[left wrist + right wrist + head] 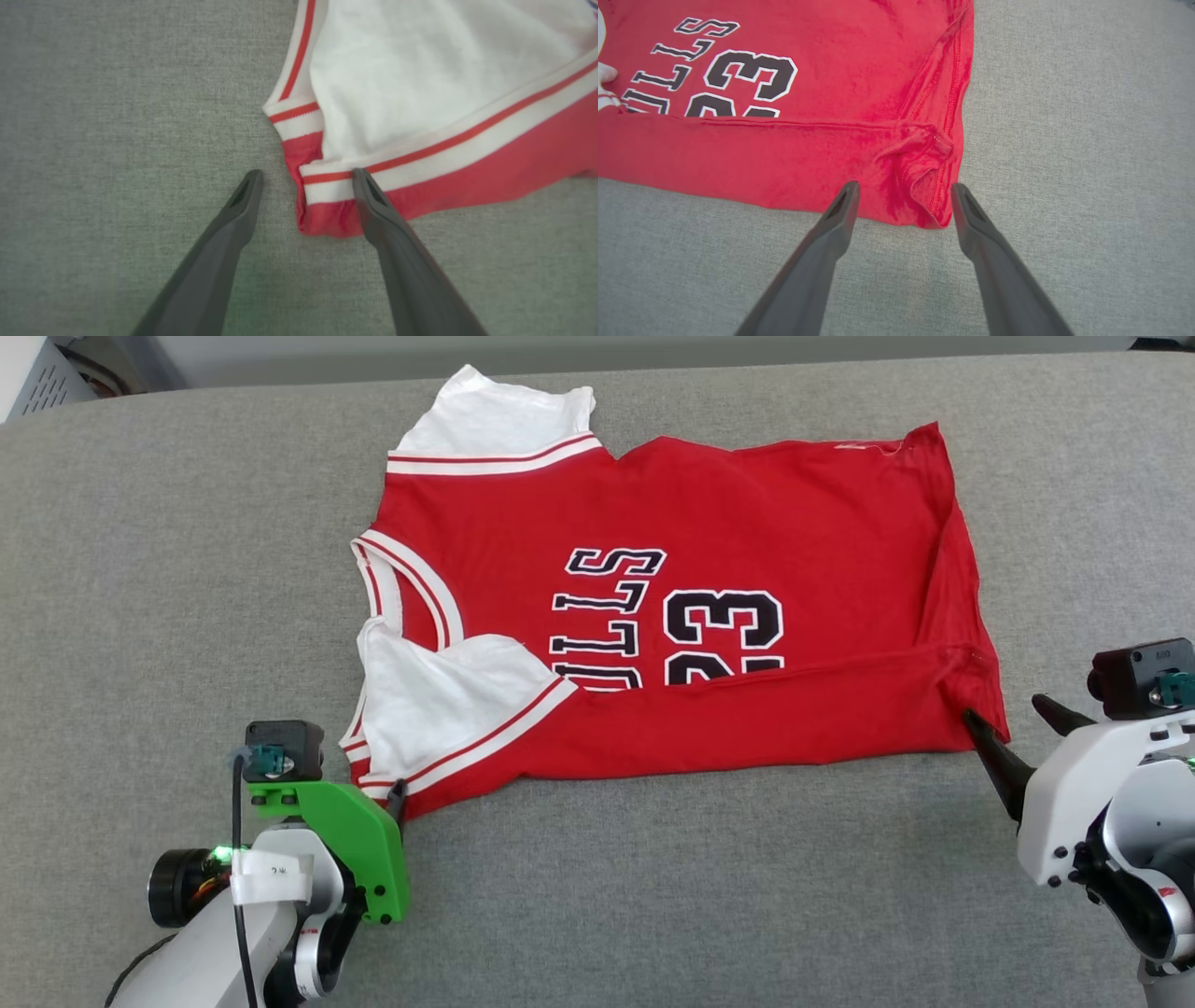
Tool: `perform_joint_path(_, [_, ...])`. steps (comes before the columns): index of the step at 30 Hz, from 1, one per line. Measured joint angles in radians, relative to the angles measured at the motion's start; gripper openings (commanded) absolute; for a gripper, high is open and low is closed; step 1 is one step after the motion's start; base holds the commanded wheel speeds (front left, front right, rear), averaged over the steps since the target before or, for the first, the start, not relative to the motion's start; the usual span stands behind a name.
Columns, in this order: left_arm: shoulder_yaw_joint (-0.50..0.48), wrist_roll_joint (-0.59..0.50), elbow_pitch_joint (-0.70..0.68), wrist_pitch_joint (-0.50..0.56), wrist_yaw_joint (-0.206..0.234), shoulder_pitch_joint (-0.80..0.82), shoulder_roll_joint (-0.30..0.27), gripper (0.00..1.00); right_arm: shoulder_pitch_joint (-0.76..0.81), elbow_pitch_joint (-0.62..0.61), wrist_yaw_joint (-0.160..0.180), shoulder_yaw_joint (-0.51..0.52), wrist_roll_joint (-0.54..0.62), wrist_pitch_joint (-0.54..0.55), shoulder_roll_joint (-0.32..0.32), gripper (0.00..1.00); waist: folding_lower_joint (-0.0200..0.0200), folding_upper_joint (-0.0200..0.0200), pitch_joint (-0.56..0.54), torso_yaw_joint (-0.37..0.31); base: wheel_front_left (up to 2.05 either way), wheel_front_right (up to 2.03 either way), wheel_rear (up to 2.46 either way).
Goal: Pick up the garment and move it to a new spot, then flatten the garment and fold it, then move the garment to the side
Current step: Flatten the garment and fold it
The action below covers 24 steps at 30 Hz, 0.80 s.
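The shirt (747,504) is red with white sleeves (439,700), red-white striped trim (495,453) and black, white-outlined print (719,621). The surface (140,569) is grey. A bracket (359,831) at 7 o'clock is green.

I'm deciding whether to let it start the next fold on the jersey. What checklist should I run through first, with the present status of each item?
1. Open left end effector: ok, its fingers straddle the jersey's near-left corner.
2. Open right end effector: ok, it straddles the near-right hem corner.
3. Near edge folded over: ok, it covers part of the print.
4. Smooth fold: not ok, the cloth bunches at the near-right hem corner.
5. Tucked-in far sleeve: not ok, it lies spread outward.
6. Fingertips touching cloth: cannot tell.
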<state>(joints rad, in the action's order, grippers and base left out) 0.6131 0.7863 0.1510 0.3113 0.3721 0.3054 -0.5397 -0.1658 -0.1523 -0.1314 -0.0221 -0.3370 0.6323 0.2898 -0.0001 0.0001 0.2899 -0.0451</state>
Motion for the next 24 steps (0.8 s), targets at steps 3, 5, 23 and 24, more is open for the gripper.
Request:
perform_joint_path(3, [0.003,0.007,0.005,0.026,-0.018,0.013,-0.006,0.0,0.0,0.0,0.0,0.001,0.008,0.026,0.001,1.0,0.0,0.0,0.007,-0.003,0.0,0.0,0.0])
perform_joint_path(5, [0.004,0.017,0.006,0.033,-0.034,0.02,-0.005,0.0,0.0,0.002,0.0,0.009,0.012,0.041,-0.001,1.0,0.0,0.0,0.007,-0.001,0.0,0.0,0.0])
perform_joint_path(23, [-0.014,0.049,-0.277,-0.01,-0.049,-0.004,-0.027,0.0,-0.078,0.244,0.0,0.109,0.066,0.076,-0.067,1.0,0.0001,0.0,0.005,0.076,0.0,0.0,0.0])
perform_joint_path(24, [-0.015,0.048,-0.292,-0.007,-0.048,-0.004,-0.032,0.0,-0.085,0.258,0.0,0.114,0.073,0.075,-0.069,1.0,0.0,-0.0001,0.009,0.078,0.0,0.0,0.0])
